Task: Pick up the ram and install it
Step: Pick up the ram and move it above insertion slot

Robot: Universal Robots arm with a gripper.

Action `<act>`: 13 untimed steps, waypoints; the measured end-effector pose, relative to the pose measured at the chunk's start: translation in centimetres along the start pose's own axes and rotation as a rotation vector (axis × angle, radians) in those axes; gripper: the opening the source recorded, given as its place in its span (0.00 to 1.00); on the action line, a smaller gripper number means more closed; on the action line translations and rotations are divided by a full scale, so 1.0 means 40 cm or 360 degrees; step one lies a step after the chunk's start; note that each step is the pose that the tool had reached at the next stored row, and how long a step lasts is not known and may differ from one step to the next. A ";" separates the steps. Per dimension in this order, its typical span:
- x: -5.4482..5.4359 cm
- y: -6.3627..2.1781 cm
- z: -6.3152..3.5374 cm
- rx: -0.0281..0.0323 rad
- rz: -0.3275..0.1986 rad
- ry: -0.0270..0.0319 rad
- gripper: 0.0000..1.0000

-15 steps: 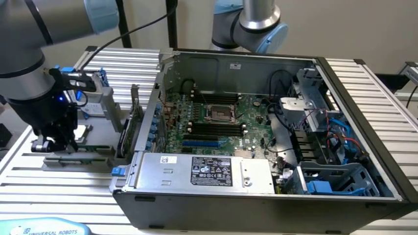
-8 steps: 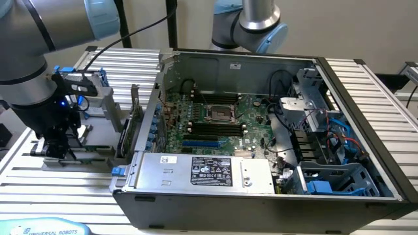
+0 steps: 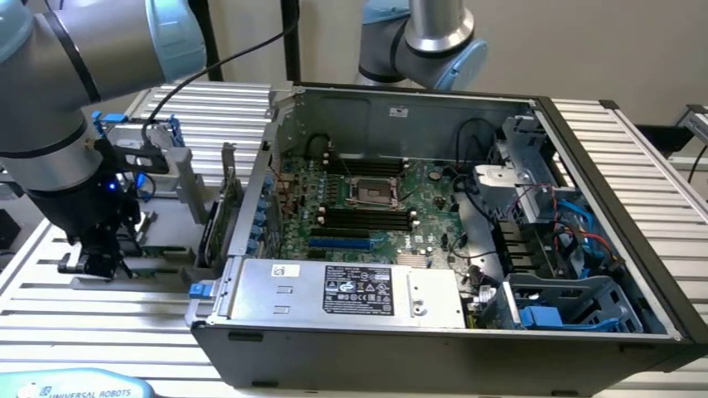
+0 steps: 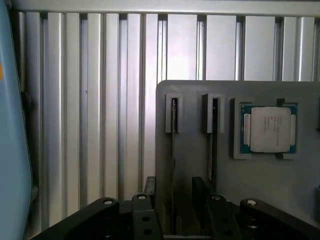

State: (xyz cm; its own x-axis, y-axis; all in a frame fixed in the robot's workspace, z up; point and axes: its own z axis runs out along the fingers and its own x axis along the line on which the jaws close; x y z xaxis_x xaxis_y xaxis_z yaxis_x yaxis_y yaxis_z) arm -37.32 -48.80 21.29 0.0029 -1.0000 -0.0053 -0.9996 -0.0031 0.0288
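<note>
Two ram sticks stand on edge in slots of a grey holder plate [image 4: 235,175]. In the wrist view, one ram stick [image 4: 173,145] runs between my gripper's two black fingers [image 4: 150,187]. The other ram stick [image 4: 213,145] lies just outside the second finger. My gripper [image 4: 174,192] is open, with a gap on each side of the stick it straddles. In the exterior view my gripper [image 3: 98,264] hangs low over the holder [image 3: 166,242], at the exterior view's left of the open computer case [image 3: 443,332]. The motherboard's black ram slots [image 3: 360,217] lie inside the case.
A square silver processor chip [image 4: 268,129] sits in a pocket of the same holder plate. The table is ribbed aluminium [image 4: 100,100]. A green card [image 3: 227,207] stands upright between the holder and the case. A power supply [image 3: 343,290], cables and a second arm [image 3: 426,41] surround the motherboard.
</note>
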 end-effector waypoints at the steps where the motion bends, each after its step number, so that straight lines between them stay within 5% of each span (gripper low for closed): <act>1: 0.001 0.000 0.004 0.00000 -0.0001 0.00000 0.42; 8: 0.005 -0.001 0.036 0.00000 -0.0010 -0.00050 0.42; 13: 0.005 -0.001 0.039 -0.00005 -0.0016 -0.00328 0.42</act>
State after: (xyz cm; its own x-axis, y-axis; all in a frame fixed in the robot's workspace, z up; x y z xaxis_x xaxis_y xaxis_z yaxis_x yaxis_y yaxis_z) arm -37.32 -48.99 19.73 0.0123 -0.9996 -0.0262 -0.9995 -0.0130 0.0289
